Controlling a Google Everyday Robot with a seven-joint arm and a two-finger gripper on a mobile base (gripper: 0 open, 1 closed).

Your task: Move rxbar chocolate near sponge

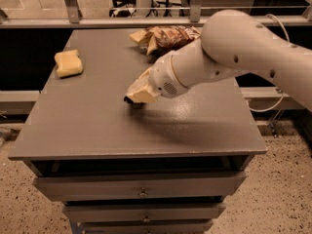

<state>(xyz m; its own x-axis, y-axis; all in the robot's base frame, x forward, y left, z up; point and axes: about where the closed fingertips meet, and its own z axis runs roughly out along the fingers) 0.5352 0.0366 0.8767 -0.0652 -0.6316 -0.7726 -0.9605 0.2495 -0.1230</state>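
Rxbar chocolate [130, 100]: only a dark edge is seen, protruding at the lower left tip of the cream pads, over the middle of the worktop [97, 126]. The rest of the bar is hidden by the pads. Whether it touches the surface cannot be told; a shadow is noted directly beneath.

Gripper [139, 94]: pointed down and to the left, jaws drawn narrow and clamped on the bar.

Sponge [68, 63]: pale yellow, lying flat near the far left corner, well apart from the bar.

Snack bag [168, 35]: crinkly, brown and yellow, lying at the far edge behind the gripper.

Arm [234, 48]: white, entering from the right above the worktop.

Drawers [141, 186]: observed shut below the worktop.
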